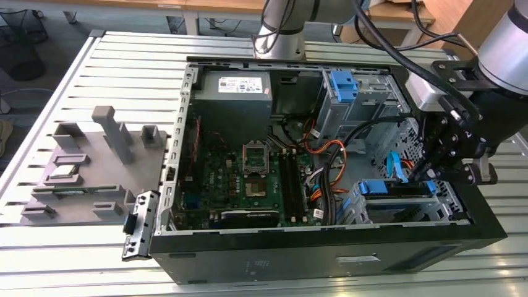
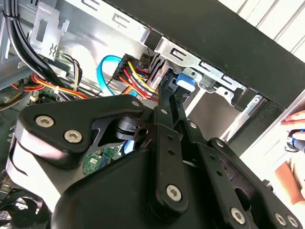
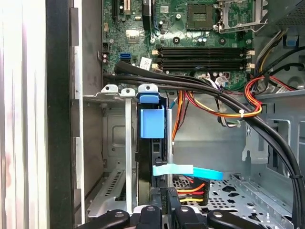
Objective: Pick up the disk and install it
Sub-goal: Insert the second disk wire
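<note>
The disk (image 3: 151,143) stands on edge in its blue plastic frame, inside the metal drive cage (image 3: 112,143) at the corner of the open computer case. In the exterior view its blue frame (image 1: 384,187) shows at the top of the cage at the case's front right. My gripper (image 1: 429,176) hangs just above that cage. In the second wrist view the two black fingers (image 2: 164,102) lie close together, and the gripper (image 2: 167,83) touches the blue tab (image 2: 183,86). The tab shows between the fingers. The gripper (image 3: 166,212) sits at the disk's near end.
The motherboard (image 1: 247,167) fills the case floor, and a grey power-supply box (image 1: 235,86) sits at the back. Black, orange and blue cables (image 3: 214,98) run past the cage. A second blue bracket (image 1: 342,83) sits in the upper bay. A grey fixture block (image 1: 91,167) lies left. A person's hand (image 2: 295,117) shows beyond the case.
</note>
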